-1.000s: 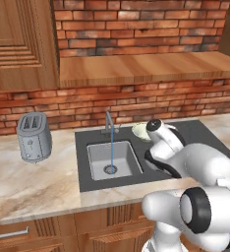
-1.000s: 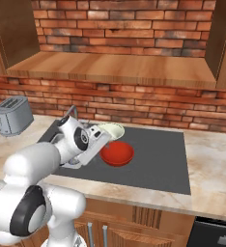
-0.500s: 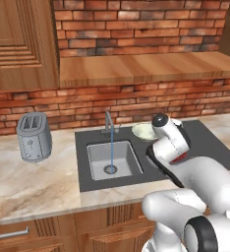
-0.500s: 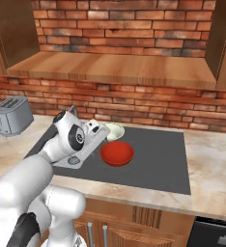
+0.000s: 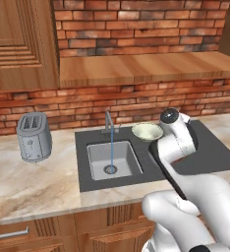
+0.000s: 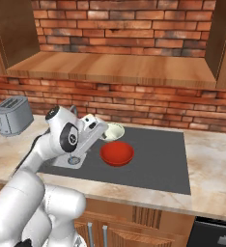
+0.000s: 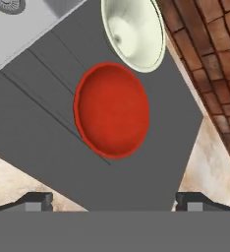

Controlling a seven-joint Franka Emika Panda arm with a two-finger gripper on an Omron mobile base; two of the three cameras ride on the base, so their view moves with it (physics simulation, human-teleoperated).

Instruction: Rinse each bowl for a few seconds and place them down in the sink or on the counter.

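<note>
The gripper (image 7: 114, 201), fingers spread wide and empty, hangs over the sink's (image 6: 168, 166) drainboard. The red bowl (image 7: 111, 109) lies directly ahead of it, the cream bowl (image 7: 133, 32) just beyond, near the brick wall.

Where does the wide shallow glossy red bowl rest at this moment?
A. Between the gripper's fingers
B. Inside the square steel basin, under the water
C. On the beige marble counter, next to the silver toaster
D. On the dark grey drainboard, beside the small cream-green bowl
D: the red bowl sits on the dark grey drainboard, near the cream-green bowl, outside the basin.
</note>
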